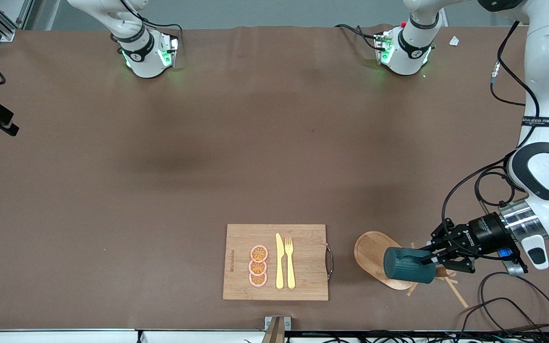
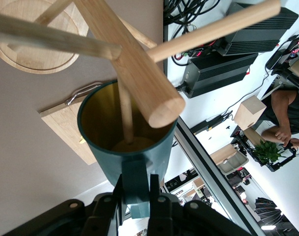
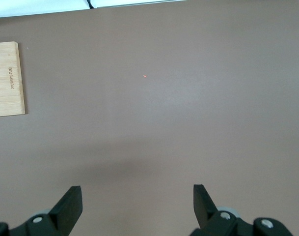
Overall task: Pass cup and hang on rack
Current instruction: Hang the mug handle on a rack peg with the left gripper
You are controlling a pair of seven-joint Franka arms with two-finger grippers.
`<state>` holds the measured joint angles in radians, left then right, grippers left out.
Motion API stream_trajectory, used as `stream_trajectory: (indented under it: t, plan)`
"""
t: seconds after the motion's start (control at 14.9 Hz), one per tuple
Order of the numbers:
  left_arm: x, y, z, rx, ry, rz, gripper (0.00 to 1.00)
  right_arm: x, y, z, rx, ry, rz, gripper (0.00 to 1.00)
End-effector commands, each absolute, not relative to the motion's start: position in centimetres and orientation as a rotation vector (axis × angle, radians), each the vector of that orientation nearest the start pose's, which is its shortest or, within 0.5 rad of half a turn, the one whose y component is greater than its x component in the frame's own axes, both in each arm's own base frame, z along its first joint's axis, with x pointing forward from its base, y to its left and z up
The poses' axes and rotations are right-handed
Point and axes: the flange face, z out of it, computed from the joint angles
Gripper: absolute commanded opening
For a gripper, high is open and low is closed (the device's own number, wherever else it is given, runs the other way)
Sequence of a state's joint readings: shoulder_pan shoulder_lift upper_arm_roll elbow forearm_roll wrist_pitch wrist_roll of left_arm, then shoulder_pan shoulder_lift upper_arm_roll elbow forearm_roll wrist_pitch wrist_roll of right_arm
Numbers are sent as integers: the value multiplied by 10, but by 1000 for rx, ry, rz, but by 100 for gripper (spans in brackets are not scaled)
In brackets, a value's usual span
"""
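My left gripper is shut on the handle of the dark teal cup and holds it on its side over the wooden rack's oval base. In the left wrist view the fingers clamp the handle, and the cup shows its yellow inside. One thin peg reaches into the cup's mouth. The rack's post and other pegs cross just above the cup. My right gripper is open and empty over bare brown table. It shows at the far left edge of the front view.
A bamboo cutting board lies beside the rack toward the right arm's end. It carries orange slices, a yellow knife and a fork. Cables lie by the table edge near the left arm.
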<state>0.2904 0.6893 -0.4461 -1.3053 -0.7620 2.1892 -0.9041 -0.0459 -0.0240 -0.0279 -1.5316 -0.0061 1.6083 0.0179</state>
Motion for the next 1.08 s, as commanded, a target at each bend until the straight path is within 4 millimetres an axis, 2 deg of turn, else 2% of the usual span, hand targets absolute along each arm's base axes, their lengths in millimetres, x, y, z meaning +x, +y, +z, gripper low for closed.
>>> stream_trajectory:
  t: [0.0, 0.13, 0.4, 0.74, 0.81, 0.87, 1.01]
  plan:
    - [757, -49, 399, 1763, 1281, -320, 1, 550, -44, 663, -3141, 150, -157, 100]
    - [758, -47, 391, 1763, 1282, -325, 1, 551, -43, 663, -3141, 147, -161, 100]
    - [758, -42, 389, 1758, 1289, -325, 2, 551, -42, 663, -3138, 147, -159, 100]
    - [759, -32, 381, 1728, 1305, -337, 7, 551, -43, 662, -3135, 152, -152, 100]
    - [760, -31, 380, 1722, 1306, -339, 12, 551, -43, 662, -3135, 152, -154, 100]
    - [760, -31, 377, 1720, 1309, -345, 30, 551, -43, 663, -3135, 152, -157, 100]
    - [760, -32, 377, 1718, 1310, -348, 79, 550, -45, 662, -3134, 156, -152, 100]
